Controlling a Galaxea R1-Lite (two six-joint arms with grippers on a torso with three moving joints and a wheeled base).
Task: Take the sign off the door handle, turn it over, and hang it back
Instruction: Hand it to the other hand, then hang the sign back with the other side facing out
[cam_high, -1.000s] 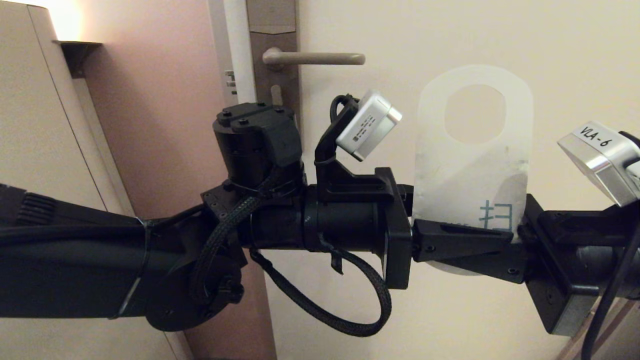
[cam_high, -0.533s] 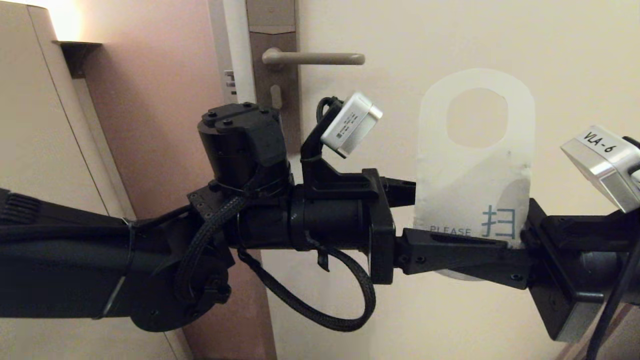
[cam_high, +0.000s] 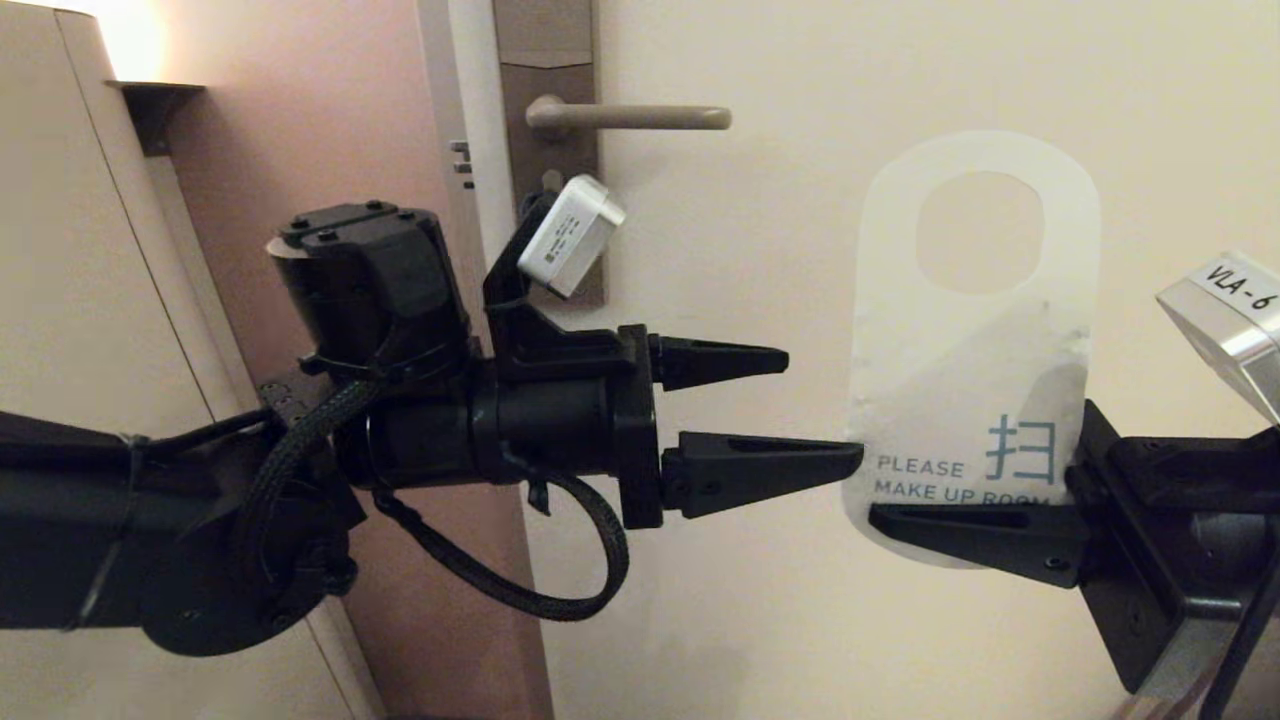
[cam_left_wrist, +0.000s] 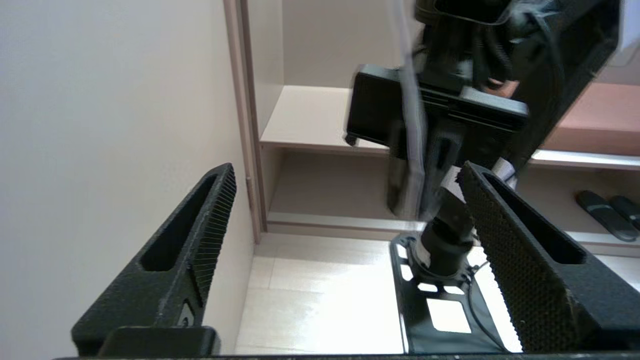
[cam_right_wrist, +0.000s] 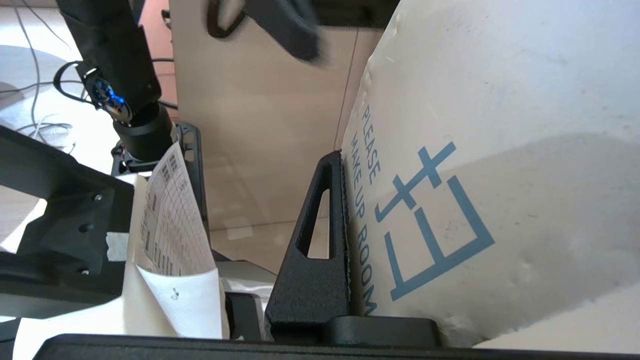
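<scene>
head view: the sign (cam_high: 975, 340) held upright in front of the door (cam_high: 850, 100), white face showing, printed "please make up room", oval hole uppermost, well right of and below the door handle (cam_high: 625, 117). right gripper (cam_high: 975, 520) clenched on the sign's lower end, one finger (cam_right_wrist: 315, 250) flat against the printed face. left gripper (cam_high: 775, 410) released, jaws spread, level, pointing at the sign's left edge, lower fingertip (cam_high: 845, 455) just beside it. the door handle horizontal on its backplate (cam_high: 545, 60), bare.
</scene>
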